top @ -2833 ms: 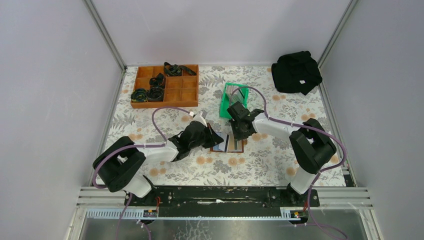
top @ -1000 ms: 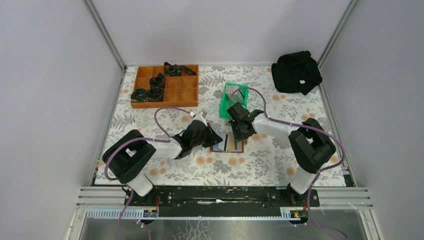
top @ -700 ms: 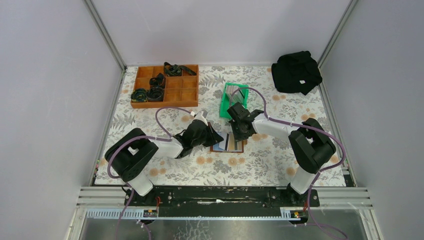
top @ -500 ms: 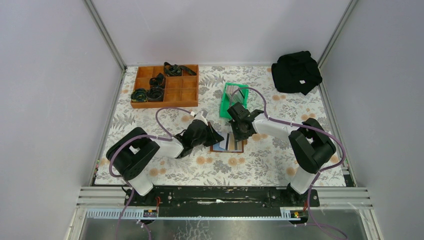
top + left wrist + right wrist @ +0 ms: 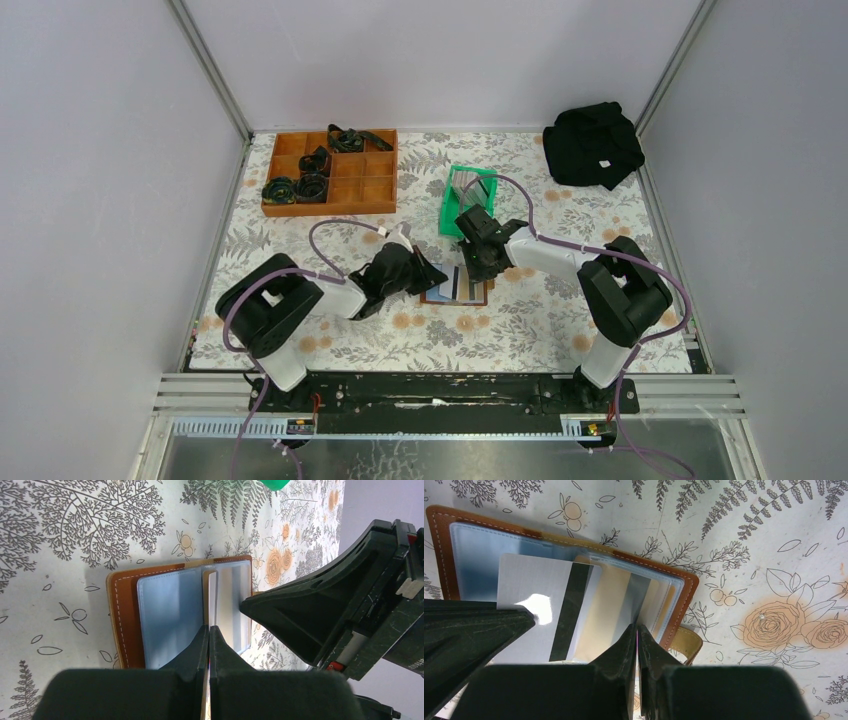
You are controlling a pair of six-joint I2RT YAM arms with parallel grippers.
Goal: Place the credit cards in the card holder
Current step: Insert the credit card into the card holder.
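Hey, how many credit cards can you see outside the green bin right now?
1 clearly: a silver card with a black stripe, pinched in the left claw over the open card holder. Others may sit hidden in its sleeves.

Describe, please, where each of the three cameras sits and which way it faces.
Top: above and behind the arms, looking down on the table; both arms show whole.
Left wrist: on the left arm, looking along the left gripper at the open wallet.
Right wrist: on the right arm, looking down past the right gripper at the wallet.
Shared: both wrist views show the wallet and a card over it.
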